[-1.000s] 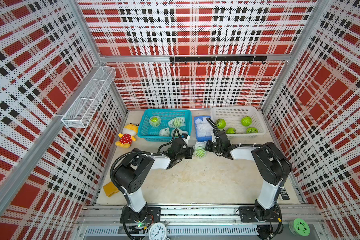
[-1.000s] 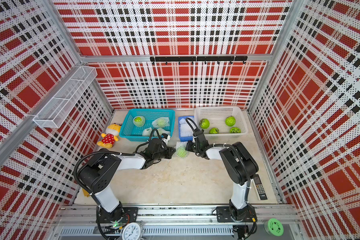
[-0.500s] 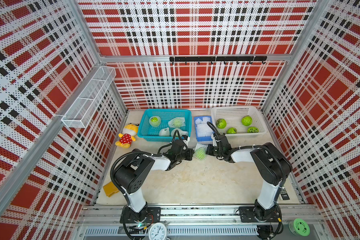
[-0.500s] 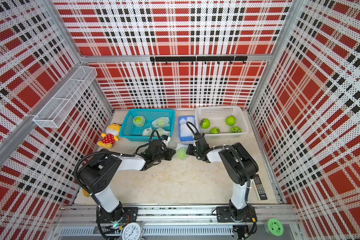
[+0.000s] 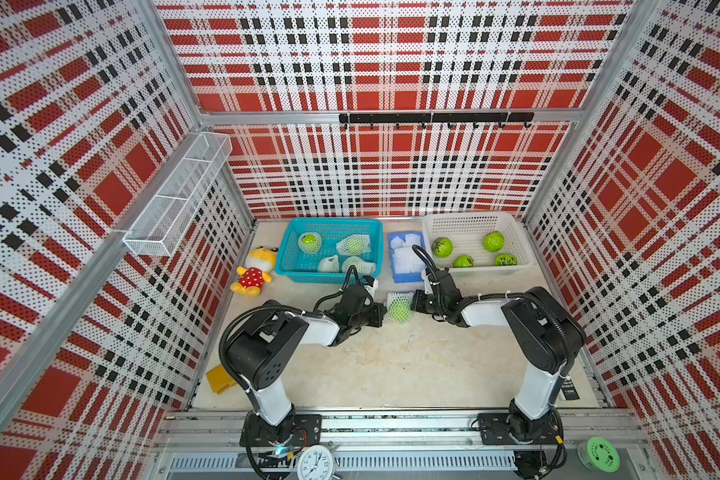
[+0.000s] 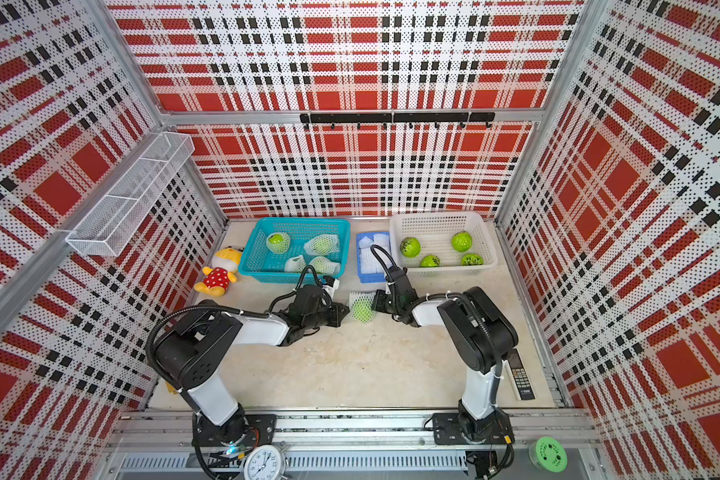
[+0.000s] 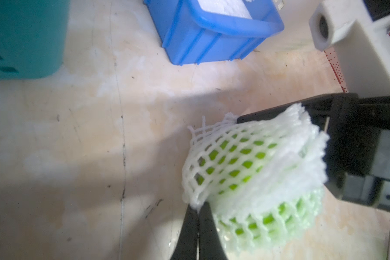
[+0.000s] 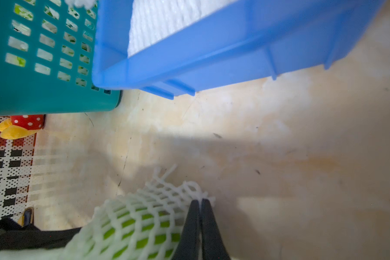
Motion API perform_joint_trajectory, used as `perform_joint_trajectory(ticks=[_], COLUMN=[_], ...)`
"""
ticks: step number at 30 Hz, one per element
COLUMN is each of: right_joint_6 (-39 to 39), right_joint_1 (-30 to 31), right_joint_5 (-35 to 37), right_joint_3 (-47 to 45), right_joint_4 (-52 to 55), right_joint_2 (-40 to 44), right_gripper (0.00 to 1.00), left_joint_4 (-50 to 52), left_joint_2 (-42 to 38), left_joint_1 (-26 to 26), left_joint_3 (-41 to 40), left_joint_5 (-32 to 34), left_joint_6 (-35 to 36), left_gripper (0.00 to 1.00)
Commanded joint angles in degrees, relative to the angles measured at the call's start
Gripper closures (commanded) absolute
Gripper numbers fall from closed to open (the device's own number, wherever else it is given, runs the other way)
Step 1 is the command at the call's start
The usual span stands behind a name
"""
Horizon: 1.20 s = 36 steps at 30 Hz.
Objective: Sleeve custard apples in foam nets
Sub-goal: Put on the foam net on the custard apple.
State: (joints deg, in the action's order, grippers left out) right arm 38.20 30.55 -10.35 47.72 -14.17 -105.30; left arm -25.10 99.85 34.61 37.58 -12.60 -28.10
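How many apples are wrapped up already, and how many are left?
Four netted custard apples lie in the teal basket. A fifth is mostly inside a foam net, whose edges the left tool and right tool pinch from opposite sides. Four bare custard apples wait in the white basket.

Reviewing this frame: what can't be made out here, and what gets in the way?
Fruit in the held net: skin patches unreadable; mesh covers it in every view.
Left fingers and right fingers: bases cut off by each wrist view's edge.
Spare nets in the blue bin: uncountable in a top view; too small, a cable crosses them.
Yellow block: partly hidden behind the left arm in both top views.
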Motion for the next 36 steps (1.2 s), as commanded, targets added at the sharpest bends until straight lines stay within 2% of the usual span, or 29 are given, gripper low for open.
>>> perform_joint_trajectory(ticks=[1,18,27,34,36], right_joint_6=[0.4,0.9,0.1,-0.6,-0.8], right_joint_1=[0.6,2.8,3.7,3.9,3.9], right_joint_5=[1.9,5.8,7.4,7.4,7.4], right_joint_3=[-1.8,-6.4,-8.0,-8.4,-8.2], right_joint_4=[1.3,0.6,1.0,1.9,2.4], right_joint_2=[0.7,3.8,8.1,10.3,10.4], right_gripper=[1.0,1.0,1.0,0.93,0.88], left_joint_4=[2.0,2.2,3.4,3.7,3.7], left_joint_2=[-0.9,-4.6,-7.9,-8.3,-8.1], left_joint_1=[0.3,2.7,4.1,4.9,4.9], left_joint_3=[-1.9,-6.0,-7.9,-8.0,-7.8], left_joint_5=[0.9,2.6,4.2,5.0,5.1], left_joint_6=[-0.2,-0.3,-0.4,0.0,0.3], left_gripper=[1.0,1.0,1.0,1.0,1.0])
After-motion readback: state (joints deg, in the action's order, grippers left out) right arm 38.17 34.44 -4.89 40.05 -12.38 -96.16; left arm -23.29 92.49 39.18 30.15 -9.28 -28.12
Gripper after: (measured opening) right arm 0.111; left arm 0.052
